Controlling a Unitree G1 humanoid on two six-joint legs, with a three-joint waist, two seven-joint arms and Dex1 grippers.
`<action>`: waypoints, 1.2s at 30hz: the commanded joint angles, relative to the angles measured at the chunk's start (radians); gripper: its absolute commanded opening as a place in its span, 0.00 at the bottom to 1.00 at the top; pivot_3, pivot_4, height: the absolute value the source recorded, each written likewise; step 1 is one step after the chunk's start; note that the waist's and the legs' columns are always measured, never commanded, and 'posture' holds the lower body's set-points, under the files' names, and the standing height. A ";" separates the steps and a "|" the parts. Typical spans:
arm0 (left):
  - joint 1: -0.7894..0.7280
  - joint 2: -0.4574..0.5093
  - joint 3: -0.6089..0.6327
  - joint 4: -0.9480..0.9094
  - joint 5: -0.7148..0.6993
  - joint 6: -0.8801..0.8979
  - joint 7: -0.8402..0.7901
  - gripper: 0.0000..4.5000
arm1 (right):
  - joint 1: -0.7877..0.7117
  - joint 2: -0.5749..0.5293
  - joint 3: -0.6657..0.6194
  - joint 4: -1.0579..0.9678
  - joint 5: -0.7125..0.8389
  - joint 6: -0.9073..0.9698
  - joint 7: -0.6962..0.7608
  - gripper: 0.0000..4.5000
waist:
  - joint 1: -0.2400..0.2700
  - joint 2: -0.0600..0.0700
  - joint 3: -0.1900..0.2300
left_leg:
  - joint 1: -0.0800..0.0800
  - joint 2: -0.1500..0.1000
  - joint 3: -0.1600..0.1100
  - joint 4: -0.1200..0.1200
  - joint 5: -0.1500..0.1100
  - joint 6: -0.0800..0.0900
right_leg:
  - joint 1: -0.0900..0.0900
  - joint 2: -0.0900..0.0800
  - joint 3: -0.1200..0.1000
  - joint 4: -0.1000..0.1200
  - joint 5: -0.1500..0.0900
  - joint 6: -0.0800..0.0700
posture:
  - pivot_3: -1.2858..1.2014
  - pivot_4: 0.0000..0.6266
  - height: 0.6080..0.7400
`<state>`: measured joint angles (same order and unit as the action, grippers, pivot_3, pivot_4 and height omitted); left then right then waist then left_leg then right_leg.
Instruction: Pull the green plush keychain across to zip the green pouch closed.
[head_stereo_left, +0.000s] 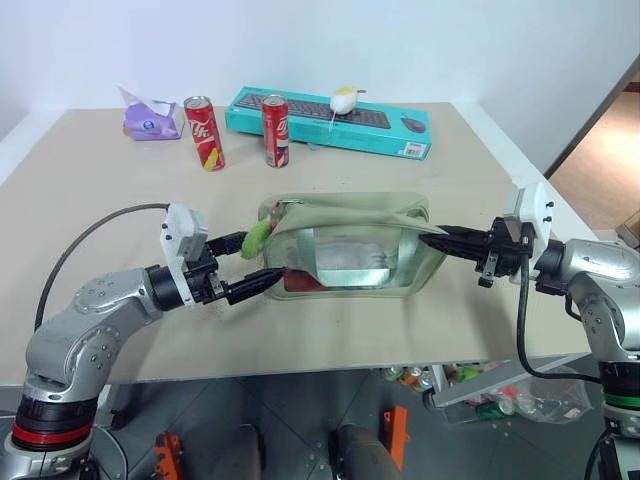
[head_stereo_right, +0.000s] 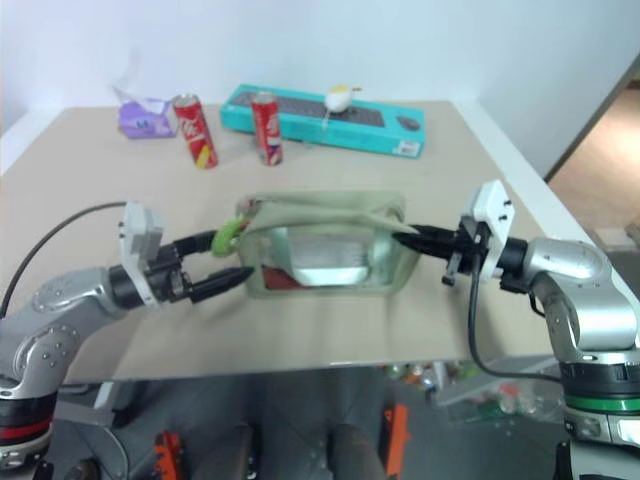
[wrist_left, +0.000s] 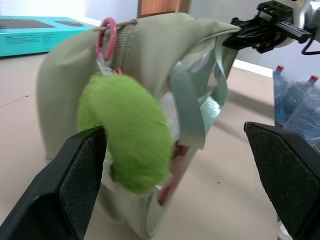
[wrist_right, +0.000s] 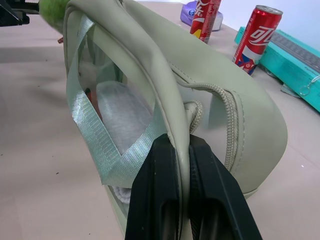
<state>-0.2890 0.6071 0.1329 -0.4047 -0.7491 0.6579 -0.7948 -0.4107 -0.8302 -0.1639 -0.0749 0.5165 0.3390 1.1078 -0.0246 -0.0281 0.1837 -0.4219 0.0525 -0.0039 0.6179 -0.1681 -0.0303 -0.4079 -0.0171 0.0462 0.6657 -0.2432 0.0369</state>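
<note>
Right gripper (wrist_right: 182, 165) clenched on the end seam of the green pouch (head_stereo_left: 345, 245), left gripper (head_stereo_left: 250, 265) spread wide at the opposite end, the green plush keychain (wrist_left: 127, 142) hanging from the zipper pull between its fingers, against one finger (wrist_left: 75, 185).

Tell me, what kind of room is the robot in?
Probably a lab or office: a plain beige table against a white wall, with a boxed keyboard and two red cans set out, and big water bottles nearby.
</note>
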 joint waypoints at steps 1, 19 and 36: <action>-0.031 0.016 0.019 -0.001 0.012 -0.028 -0.004 1.00 | 0.000 -0.006 -0.030 -0.040 0.011 -0.013 -0.004 0.01 | 0.000 0.000 0.000 | 0.000 0.000 0.000 0.000 0.000 0.000 | 0.000 0.000 0.000 0.000 0.000 0.000 | 0.52 0.24 1.00; -0.023 0.002 0.046 -0.004 0.019 -0.046 0.049 0.14 | 0.004 -0.008 -0.018 -0.024 -0.004 -0.023 0.004 0.00 | 0.000 0.000 0.000 | 0.000 0.000 0.000 0.000 0.000 0.000 | 0.000 0.000 0.000 0.000 -0.001 -0.001 | 0.52 0.24 1.00; -0.373 0.037 -0.028 0.097 0.048 -0.085 -0.091 0.01 | -0.020 -0.014 -0.012 0.002 -0.019 -0.023 0.019 0.00 | 0.002 0.000 0.000 | -0.001 -0.001 0.000 0.000 0.000 0.000 | 0.000 0.000 0.001 0.000 0.000 0.001 | 0.52 0.24 1.00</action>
<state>-0.6288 0.6429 0.1266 -0.3187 -0.7143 0.6048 -0.8520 -0.4099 -0.8305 -0.1610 -0.0718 0.4954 0.3266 1.1166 -0.0228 -0.0282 0.1837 -0.4225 0.0517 -0.0036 0.6183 -0.1681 -0.0304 -0.4077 -0.0174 0.0467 0.6653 -0.2430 0.0383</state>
